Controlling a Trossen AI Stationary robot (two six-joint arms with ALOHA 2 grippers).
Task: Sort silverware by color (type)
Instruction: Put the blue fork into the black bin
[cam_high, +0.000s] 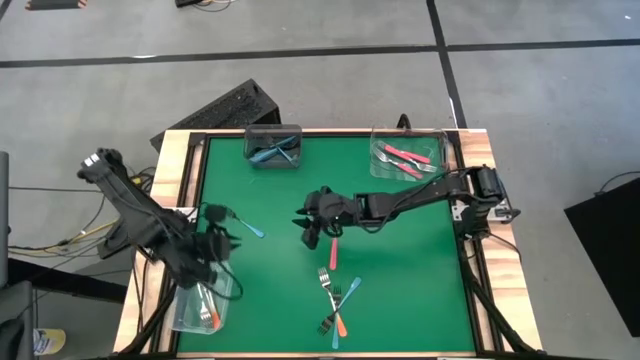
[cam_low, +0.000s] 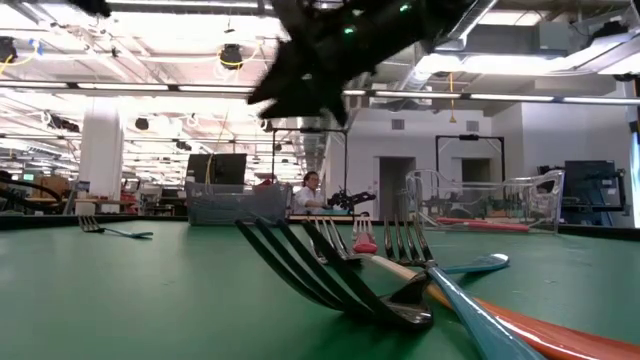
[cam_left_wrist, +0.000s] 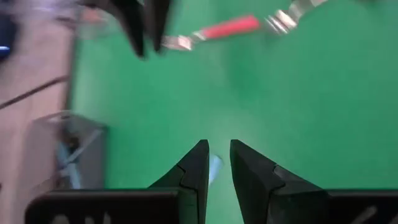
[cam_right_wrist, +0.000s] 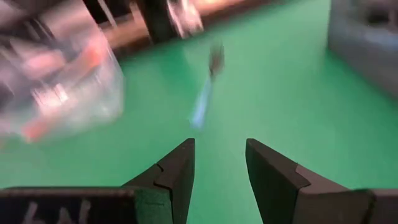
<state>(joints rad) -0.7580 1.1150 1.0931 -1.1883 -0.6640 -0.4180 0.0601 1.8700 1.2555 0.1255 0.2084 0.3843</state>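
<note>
1. Silverware is sitting partly sorted: blue-handled forks (cam_high: 274, 152) are lying in the dark grey container (cam_high: 250, 133) at the far edge, pink-handled forks (cam_high: 404, 158) are lying in the clear container (cam_high: 442, 142) at the far right corner, and an orange-handled fork (cam_high: 205, 309) is lying in the near-left container (cam_high: 185, 318).
2. Loose forks are waiting on the green table (cam_high: 410, 290): a blue fork (cam_high: 243, 224) near the left side, a pink fork (cam_high: 334, 250) in the middle, and a small heap (cam_high: 336, 300) of blue and orange ones near the front edge.
3. Over on the left, the left gripper (cam_left_wrist: 214, 163) is hanging above the mat just beside that lone blue fork, its fingers showing only a narrow gap and nothing between them.
4. Mid-table, the right gripper (cam_right_wrist: 219, 163) is hovering above the pink fork, fingers spread apart and empty.
5. Judging by the count, the job looks well past the start but not finished: roughly half a dozen forks are left out, and the crossed heap by the front looks like the fiddliest part remaining.
</note>
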